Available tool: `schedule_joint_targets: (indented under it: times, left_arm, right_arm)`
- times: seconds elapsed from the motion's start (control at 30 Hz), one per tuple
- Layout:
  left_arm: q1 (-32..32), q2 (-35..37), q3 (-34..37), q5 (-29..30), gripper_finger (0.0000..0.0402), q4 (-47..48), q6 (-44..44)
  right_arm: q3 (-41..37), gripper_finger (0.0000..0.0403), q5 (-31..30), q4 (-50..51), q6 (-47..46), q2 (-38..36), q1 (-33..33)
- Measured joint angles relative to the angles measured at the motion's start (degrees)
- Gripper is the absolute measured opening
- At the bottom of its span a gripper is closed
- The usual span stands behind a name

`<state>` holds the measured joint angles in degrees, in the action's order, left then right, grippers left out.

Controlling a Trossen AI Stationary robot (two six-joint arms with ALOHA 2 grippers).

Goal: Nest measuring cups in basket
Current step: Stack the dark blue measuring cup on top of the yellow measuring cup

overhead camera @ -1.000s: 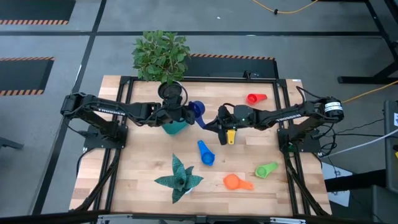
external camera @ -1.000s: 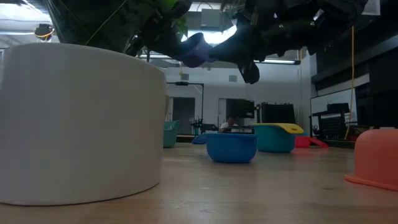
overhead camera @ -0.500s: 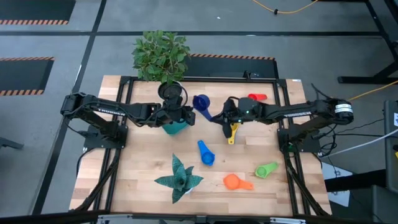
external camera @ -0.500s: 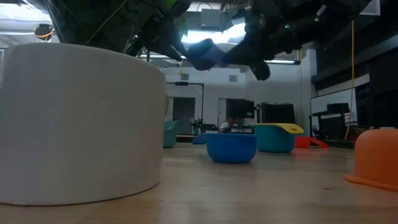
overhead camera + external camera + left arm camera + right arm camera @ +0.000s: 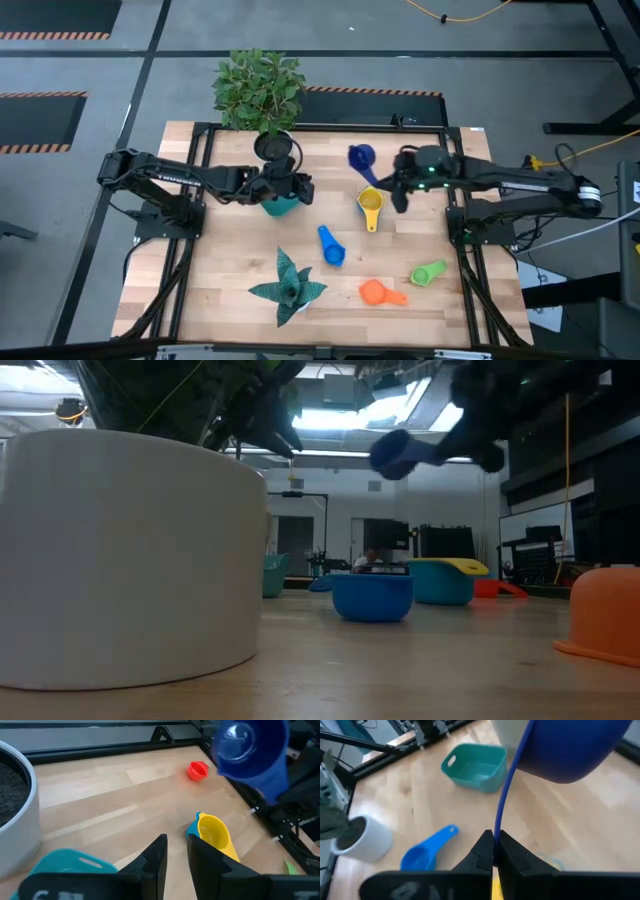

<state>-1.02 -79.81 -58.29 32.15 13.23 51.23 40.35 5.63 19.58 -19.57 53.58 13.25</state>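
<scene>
The right gripper (image 5: pixel 493 851) has its fingers pressed together on the thin handle of the dark blue measuring cup (image 5: pixel 361 157), holding it in the air above the table; in the high view the cup hangs at about one o'clock from the table's middle, its bowl pointing away from the arm; just below it, toward the table's centre, lies the yellow measuring cup (image 5: pixel 370 205) with a light blue cup tucked under it; the red cup (image 5: pixel 197 770) lies farther out toward the back edge; the blue cup (image 5: pixel 329 245) lies near six o'clock of centre, the orange cup (image 5: pixel 378 292) and green cup (image 5: pixel 429 272) toward five o'clock. The left gripper (image 5: pixel 175 852), fingers a little apart and pinching nothing, waits beside the teal basket (image 5: pixel 281 205) at about ten o'clock, next to the white plant pot (image 5: pixel 17 805). The step in hand looks like carrying the dark blue cup; the next move calls for bringing it over the yellow cup and lowering it bowl-up inside before letting go.
</scene>
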Motion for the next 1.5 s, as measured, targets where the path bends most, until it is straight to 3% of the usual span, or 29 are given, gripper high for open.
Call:
schedule_joint_targets:
  times: [0.13,0.27,0.5,0.7,0.97,1.23,1.5]
  left_arm:
    - [-0.6,0.0,0.0,0.1,0.0069,0.0,-2.3]
    - [-1.1,0.0,0.0,0.1,0.0069,0.0,-2.3]
    - [-2.1,0.0,0.0,0.2,0.0069,0.0,-2.3]
    - [-2.1,0.0,0.0,0.2,0.0069,0.0,-2.3]
    - [-2.1,0.0,0.0,0.2,0.0069,0.0,-2.3]
    - [-2.1,0.0,0.0,0.2,0.0069,0.0,-2.3]
    - [-2.1,0.0,0.0,0.2,0.0069,0.0,-2.3]
  right_arm:
    - [-3.0,0.0008,-0.1,1.2,-5.8,-6.5,-1.4]
    - [-9.9,0.0008,0.0,-5.0,-13.5,-10.6,-3.8]
    - [-21.3,0.0009,-0.5,-21.7,-26.1,-12.0,-8.9]
    - [-26.2,0.0009,-5.1,-25.9,-30.9,-12.0,-12.2]
    - [-27.7,0.0010,-9.9,-25.7,-31.5,-11.6,-15.8]
    - [-27.7,0.0010,-14.7,-26.8,-34.4,-5.3,-20.8]
    - [-27.7,0.0010,-15.7,-29.3,-34.5,-3.0,-21.8]
